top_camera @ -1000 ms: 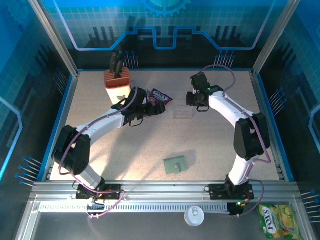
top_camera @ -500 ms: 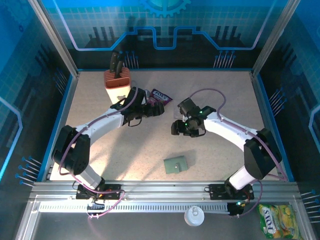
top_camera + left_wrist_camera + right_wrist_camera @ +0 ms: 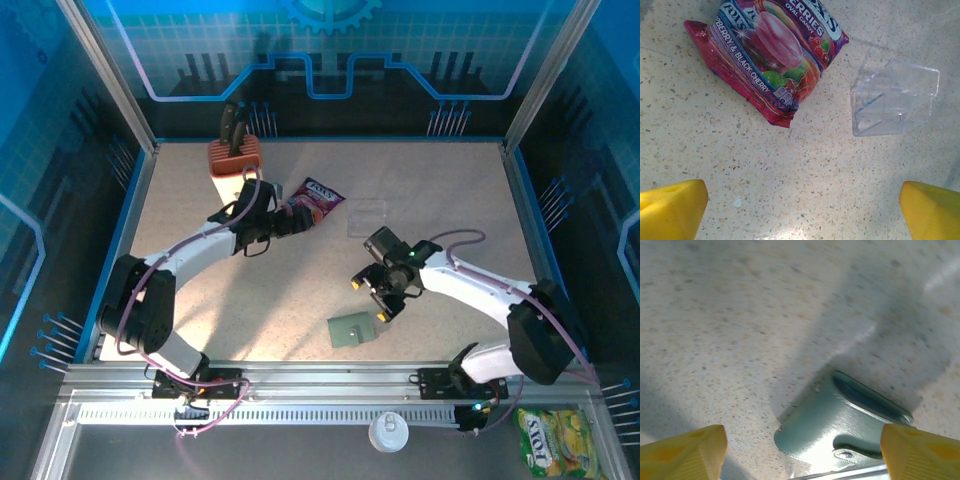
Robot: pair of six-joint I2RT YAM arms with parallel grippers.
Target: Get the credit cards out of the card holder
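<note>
Card holder [image 3: 351, 328] lies flat and folded on the worktop [image 3: 260, 310], near the front edge at about mid-width, well apart from the snack packet [image 3: 318, 193] and the clear plastic box [image 3: 368, 217] farther back. Right gripper [image 3: 370, 299] hangs just behind the holder's far right corner, jaws spread wide with nothing between them; in the wrist view its yellow fingertips [image 3: 682, 452] stand to either side of the holder's grey-green folded edge. Left gripper [image 3: 298, 216] sits just beside the snack packet, jaws fully apart, holding nothing.
</note>
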